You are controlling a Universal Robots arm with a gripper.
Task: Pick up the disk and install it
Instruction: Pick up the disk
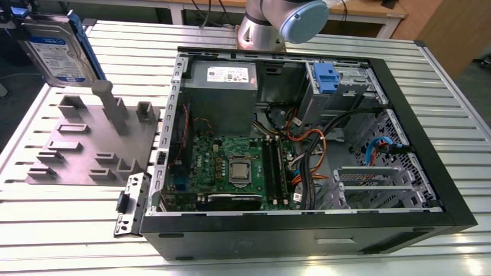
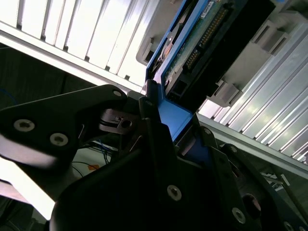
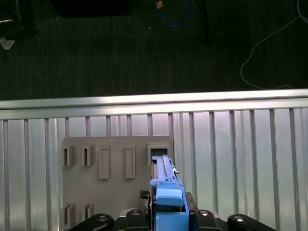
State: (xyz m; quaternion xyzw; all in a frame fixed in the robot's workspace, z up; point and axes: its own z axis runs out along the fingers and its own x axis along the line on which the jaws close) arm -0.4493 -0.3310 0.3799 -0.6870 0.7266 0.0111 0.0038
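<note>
Disk [image 1: 55, 49] sits upper left in the exterior view, standing on edge in the air above the grey slotted fixture plate [image 1: 84, 155]. It looks clear of the plate and is well apart from the open PC case [image 1: 307, 221] and its drive bay [image 1: 345, 86] at upper right of the case. Gripper [image 2: 173, 122] is clamped narrow on the disk's end, its dark fingers [image 2: 150, 115] on either side of the blue carrier frame [image 3: 168, 199], nothing else held. Handling, my read: a rigid metal body, dense for its size, so expect some lever load when it is held by one end. The exposed circuit board [image 2: 202, 38] and connector pins in the second wrist view are fragile, so no grip or knocks there. The plastic frame is the softest part and may flex or slip under side load; best hold is across the frame's end or the flat metal faces. Pose: tool points roughly straight down over the ribbed aluminium table [image 1: 61, 218], with the disk hanging below the wrist in the first wrist view. Arm base [image 1: 268, 23] is top centre in the exterior view, so the reach runs far toward the frame's left.
</note>
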